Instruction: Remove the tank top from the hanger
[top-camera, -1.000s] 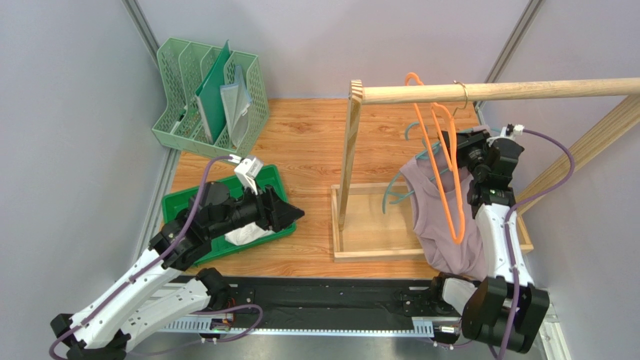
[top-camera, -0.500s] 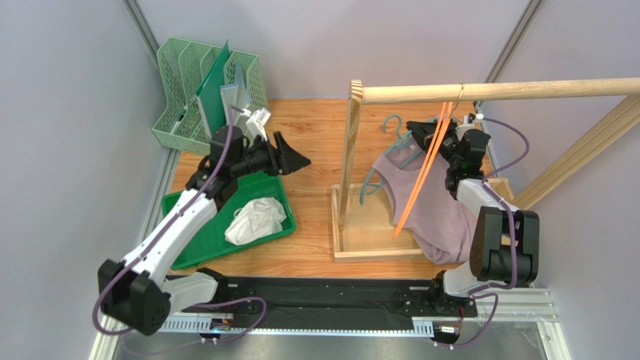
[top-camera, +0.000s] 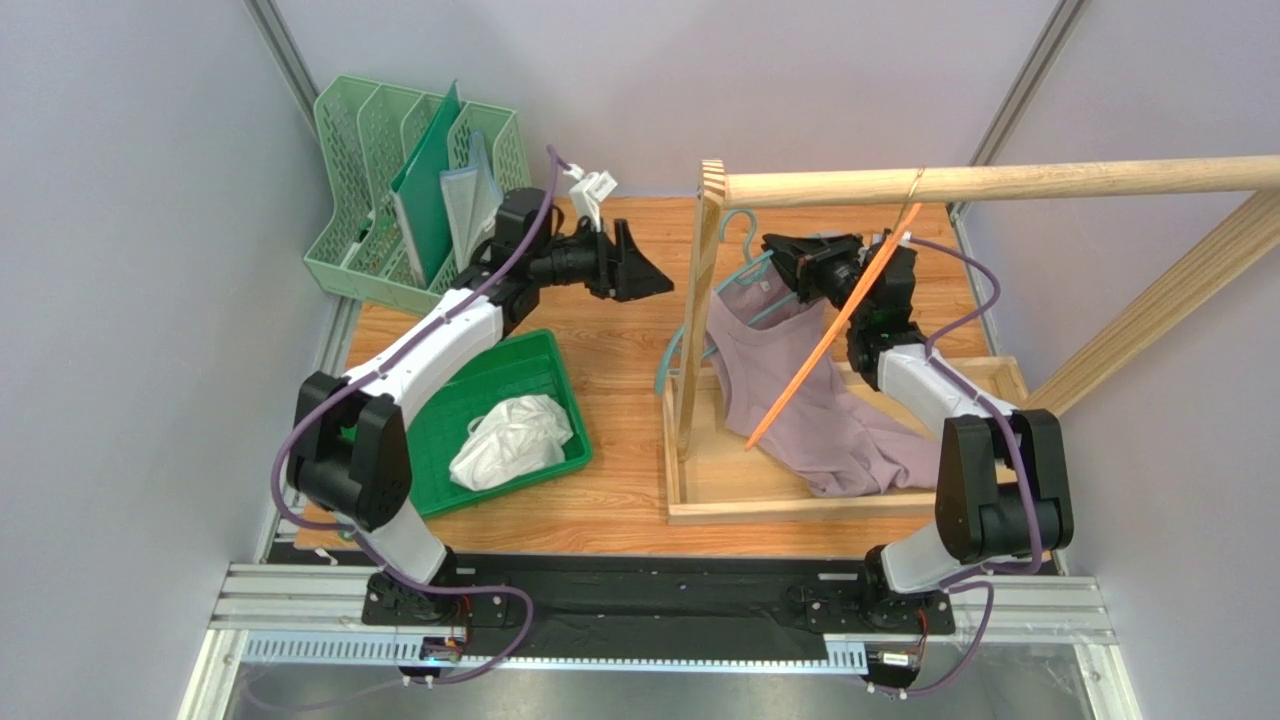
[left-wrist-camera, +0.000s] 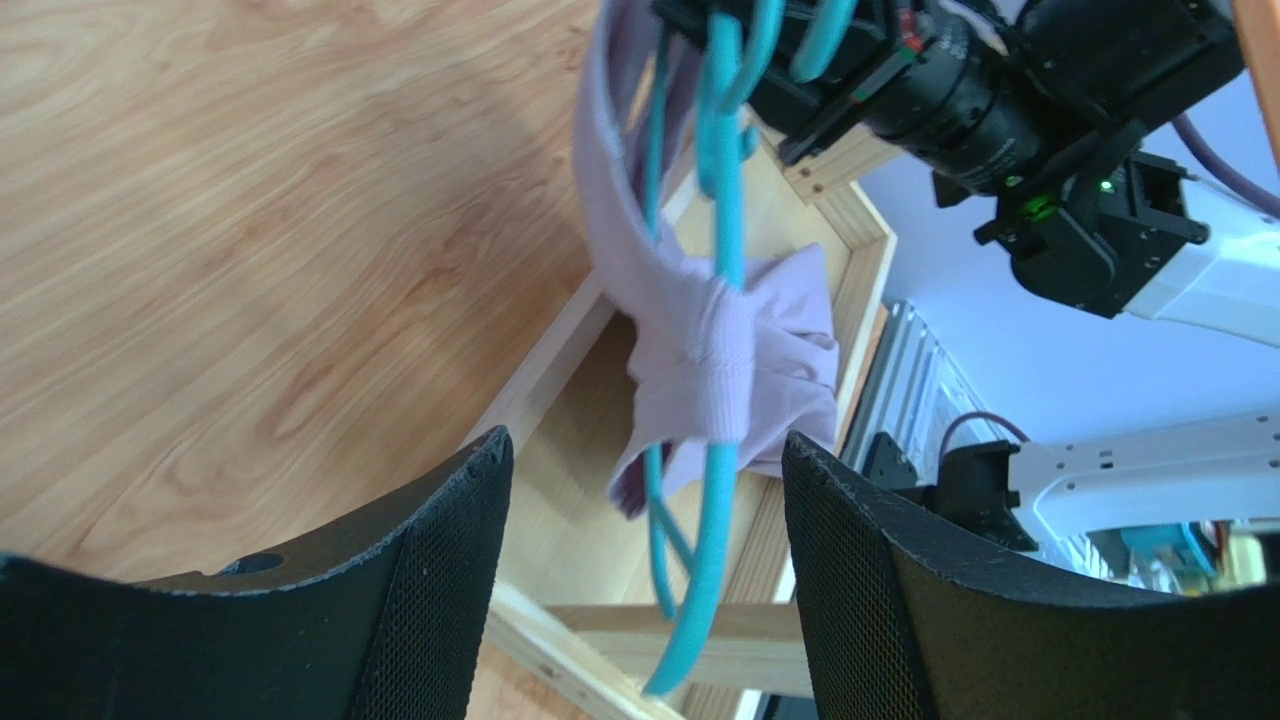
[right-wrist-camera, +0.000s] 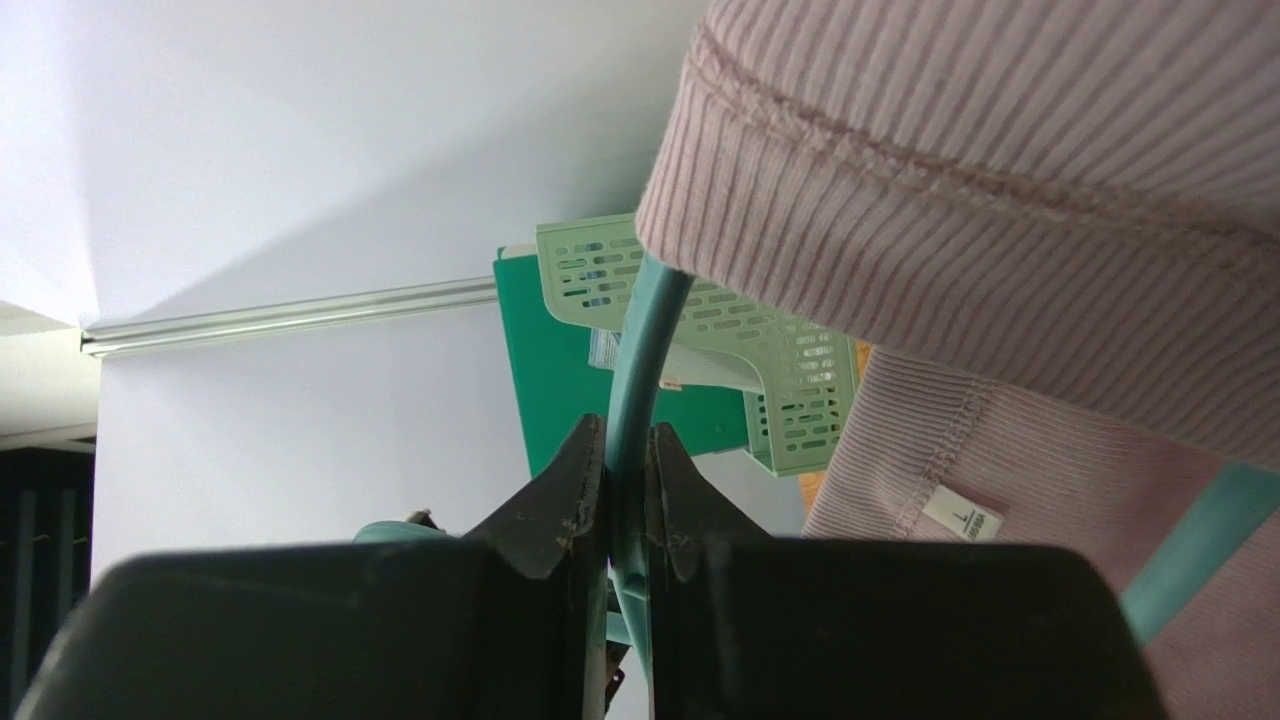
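The tank top (top-camera: 819, 413) is ribbed pale lilac, its hanger (left-wrist-camera: 727, 180) teal, the other hanger (top-camera: 819, 348) orange, the tray (top-camera: 519, 368) green.

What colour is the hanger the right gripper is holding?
Teal hanger, clearest in the left wrist view.

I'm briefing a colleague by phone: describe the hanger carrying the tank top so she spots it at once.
Find the wooden rack on the scene's right half. Beside its upright post hangs a mauve tank top, threaded on the teal hanger that the right gripper pinches. Its neighbour, the orange hanger, is bare and hooks on the rail.
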